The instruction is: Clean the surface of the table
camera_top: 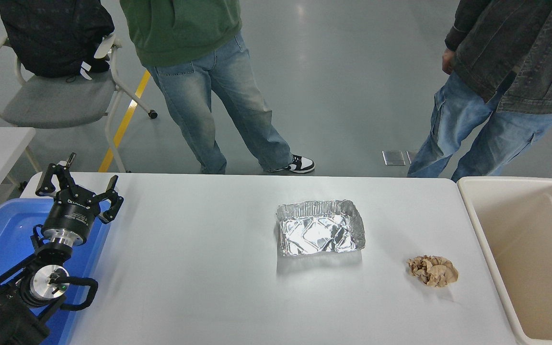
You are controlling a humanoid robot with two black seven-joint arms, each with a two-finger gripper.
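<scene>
Your left gripper (78, 190) is parked over the far-left corner of the table surface (199, 268), its fingers spread wide with nothing between them, hanging above the right edge of the blue tray (3, 239) that lies along the table's left side. Your right arm barely shows: only a small dark sliver at the picture's right edge, so you cannot judge that gripper from here. The table surface fills the lower middle of the view, a wide white top running from the blue tray across to the beige bin (525, 258) that stands against its right end. On the table, right of its centre, sits a crumpled foil tray (320, 234), open side up. A crumpled ball of brown paper (432, 270) lies on the table well apart from the foil tray, nearer the beige bin and closer to your side. Beyond the table's far edge stand a person in a green top (185, 28) and a person in a dark jacket (515, 48), with a grey chair (55, 103) off its far-left corner.
</scene>
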